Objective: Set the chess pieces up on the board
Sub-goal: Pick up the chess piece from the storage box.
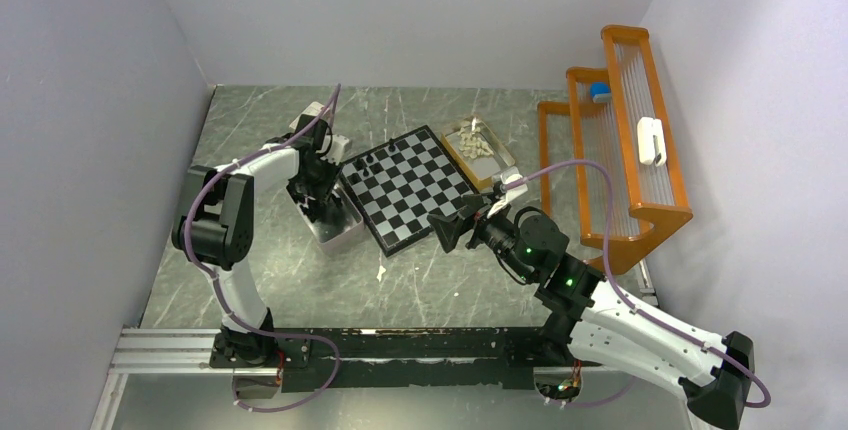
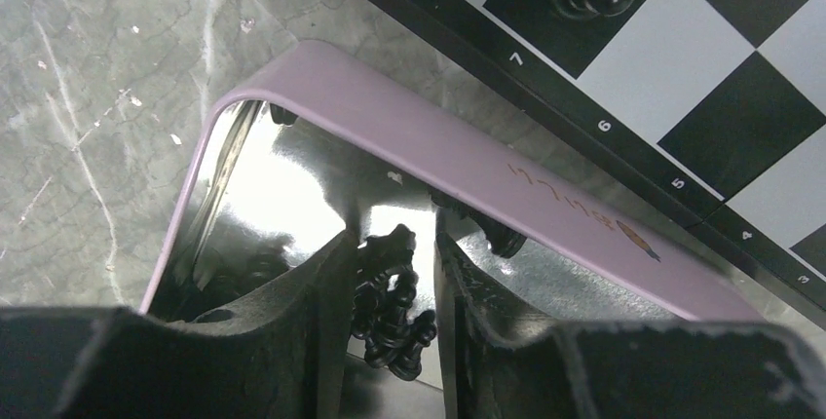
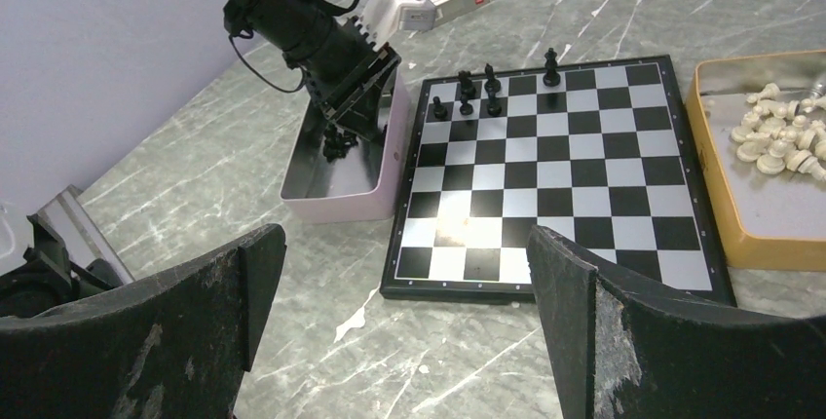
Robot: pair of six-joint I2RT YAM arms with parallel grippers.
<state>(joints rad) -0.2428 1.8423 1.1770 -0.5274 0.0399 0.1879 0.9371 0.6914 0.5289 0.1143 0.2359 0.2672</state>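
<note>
Box (image 3: pixel 341 200): sitting on the surface (image 3: pixel 195 156), left of the board (image 3: pixel 555 175), containing chess pieces (image 3: pixel 336 143).
Tray (image 3: pixel 769 248): sitting right of the board.

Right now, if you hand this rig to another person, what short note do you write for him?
Left gripper: partly open over a clump of black pieces inside the pink tin.
Right gripper: open, empty, hovering near the board.
Done: about six black men stand at the board's far edge.
To do: the other black ones in the tin, and all white pieces, lying in the orange tray.
</note>
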